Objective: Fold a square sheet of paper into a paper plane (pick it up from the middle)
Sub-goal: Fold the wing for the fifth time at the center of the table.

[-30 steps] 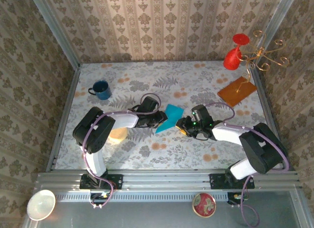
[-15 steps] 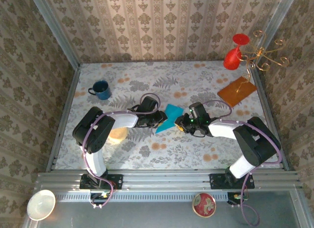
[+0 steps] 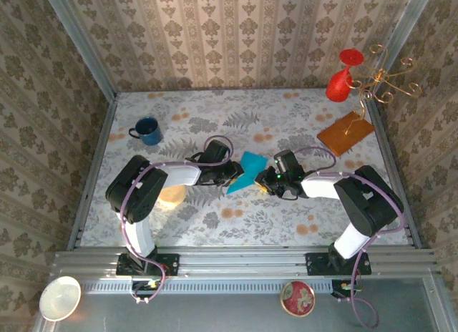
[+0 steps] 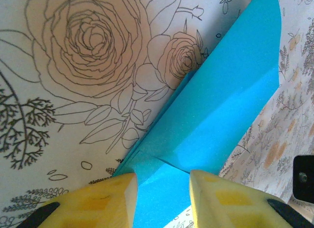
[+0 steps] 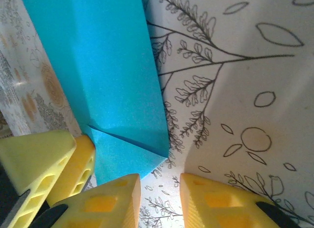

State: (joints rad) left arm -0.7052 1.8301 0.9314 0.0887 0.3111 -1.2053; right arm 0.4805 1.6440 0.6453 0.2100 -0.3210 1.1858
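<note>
The teal-blue sheet of paper (image 3: 251, 163) lies folded flat on the flowered table, mid-table. In the left wrist view the paper (image 4: 221, 105) runs away from me with a creased flap near my fingers. My left gripper (image 3: 234, 174) sits low over its left end. The left gripper (image 4: 163, 191) has its jaws apart, flat paper showing in the gap. My right gripper (image 3: 265, 180) is at the paper's right corner. In its wrist view the paper (image 5: 108, 66) has a corner beside the left finger of the right gripper (image 5: 160, 201), which is open over bare tablecloth.
A blue mug (image 3: 147, 130) stands at the back left. An orange-brown sheet (image 3: 346, 132), a red vase (image 3: 341, 79) and a gold candle holder (image 3: 386, 79) are at the back right. A tan round object (image 3: 172, 196) lies under my left arm. Patterned walls enclose the table.
My right gripper has slid left toward the paper's corner, and its jaws have narrowed a little. The left gripper and the paper have stayed put.
</note>
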